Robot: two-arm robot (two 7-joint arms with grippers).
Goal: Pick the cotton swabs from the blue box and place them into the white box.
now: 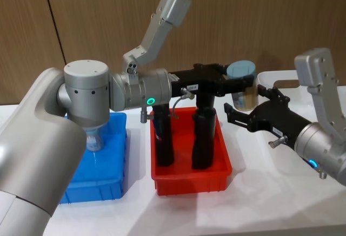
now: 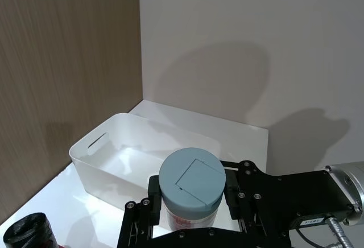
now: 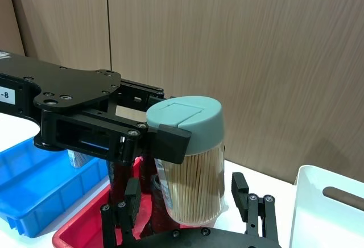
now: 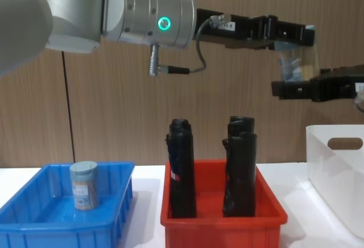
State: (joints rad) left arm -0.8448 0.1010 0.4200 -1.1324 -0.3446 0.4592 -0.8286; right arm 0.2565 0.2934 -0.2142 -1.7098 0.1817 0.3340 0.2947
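Observation:
My left gripper (image 1: pixel 239 84) reaches out over the red bin and is shut on a jar of cotton swabs (image 1: pixel 243 90), gripping it just under its pale blue lid (image 2: pixel 192 178). The jar (image 3: pixel 192 174) hangs upright in the air, short of the white box (image 1: pixel 281 78). My right gripper (image 3: pixel 187 211) is open, its fingers (image 3: pixel 245 194) standing apart on either side of the jar's lower part. In the chest view the right gripper (image 4: pixel 307 90) sits just below the left gripper (image 4: pixel 290 35). Another jar of cotton swabs (image 4: pixel 84 185) stands upright in the blue box (image 4: pixel 34 225).
A red bin (image 4: pixel 222 228) between the two boxes holds two tall black cylinders (image 4: pixel 182 168) (image 4: pixel 242 165), directly beneath my outstretched left arm. The white box (image 4: pixel 335 168) stands on the table at the right, taller than the bins. A wooden wall lies behind.

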